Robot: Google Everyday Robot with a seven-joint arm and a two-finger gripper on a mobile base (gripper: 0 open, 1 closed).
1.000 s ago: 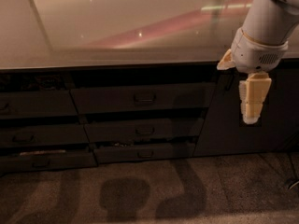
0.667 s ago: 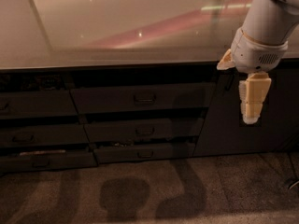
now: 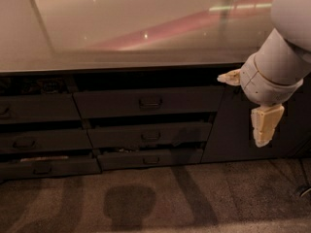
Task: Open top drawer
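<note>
One gripper (image 3: 264, 124) hangs on the right, by the dark cabinet door (image 3: 228, 130), well apart from the top drawer (image 3: 148, 111). It is open. The top drawer sits in the middle, under the counter (image 3: 121, 33). I think it should go left to the small handle (image 3: 150, 101), grab it, and pull straight out. No writing shows.

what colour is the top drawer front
Dark grey, in the camera view; the gripper hangs at right, off the top drawer.
</note>
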